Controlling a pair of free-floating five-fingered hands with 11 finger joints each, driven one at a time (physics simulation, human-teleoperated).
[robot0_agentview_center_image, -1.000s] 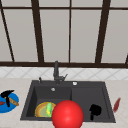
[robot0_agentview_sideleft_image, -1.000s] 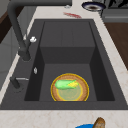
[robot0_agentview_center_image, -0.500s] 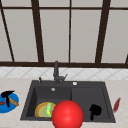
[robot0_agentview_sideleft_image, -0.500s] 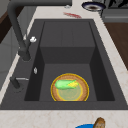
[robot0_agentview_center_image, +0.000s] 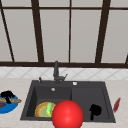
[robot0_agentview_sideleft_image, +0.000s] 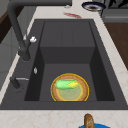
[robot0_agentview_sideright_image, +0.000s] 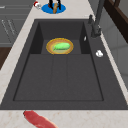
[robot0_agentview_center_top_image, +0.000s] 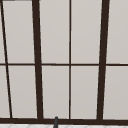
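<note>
My left hand (robot0_agentview_center_image: 7, 96) is over a blue plate (robot0_agentview_center_image: 10, 107) on the counter left of the sink. Its fingers come down on either side of a brown stick (robot0_agentview_center_image: 12, 101) lying across that plate. The right side view shows the same hand (robot0_agentview_sideright_image: 51, 3) astride the stick (robot0_agentview_sideright_image: 55, 8) on the blue plate (robot0_agentview_sideright_image: 47, 9). My right hand (robot0_agentview_center_image: 95, 110) hangs in front of the sink's right half, touching nothing. A big red ball (robot0_agentview_center_image: 67, 115) sits in the foreground of the front view, close to the camera.
A yellow plate (robot0_agentview_sideleft_image: 70, 88) with a green vegetable (robot0_agentview_sideleft_image: 65, 84) lies in the black sink's (robot0_agentview_center_image: 75, 87) left basin. The faucet (robot0_agentview_center_image: 56, 71) stands behind it. A red strip (robot0_agentview_center_image: 116, 104) lies on the right counter, near a dark bowl (robot0_agentview_sideleft_image: 93, 6).
</note>
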